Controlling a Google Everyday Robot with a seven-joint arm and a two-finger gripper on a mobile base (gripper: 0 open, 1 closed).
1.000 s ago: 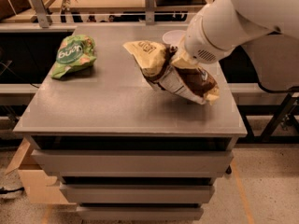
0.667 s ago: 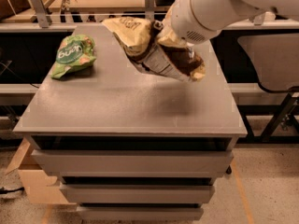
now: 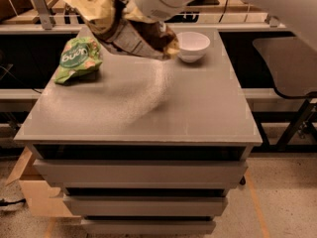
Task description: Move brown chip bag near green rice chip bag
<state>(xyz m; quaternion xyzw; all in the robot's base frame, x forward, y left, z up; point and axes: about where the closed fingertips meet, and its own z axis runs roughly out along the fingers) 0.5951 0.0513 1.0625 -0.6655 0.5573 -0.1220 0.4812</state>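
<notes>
The brown chip bag [image 3: 124, 29], dark brown with pale cream ends, hangs tilted in the air above the back of the grey table [image 3: 198, 108]. My gripper [image 3: 132, 10] is at the end of the white arm at the top. It is shut on the bag's upper middle and mostly hidden by the wrist and the bag. The green rice chip bag [image 3: 77, 58] lies on the table's back left. The brown bag's left end is just above it, not touching.
A white bowl [image 3: 192, 44] stands at the table's back, right of the held bag. A shelf rail [image 3: 237, 18] runs behind the table. A dark chair [image 3: 287, 63] is at the right. A cardboard box [image 3: 34, 192] sits on the floor at the lower left.
My gripper has carried the brown chip bag up and to the left, from the table's right middle toward the green bag. The bowl it was hiding now shows.
</notes>
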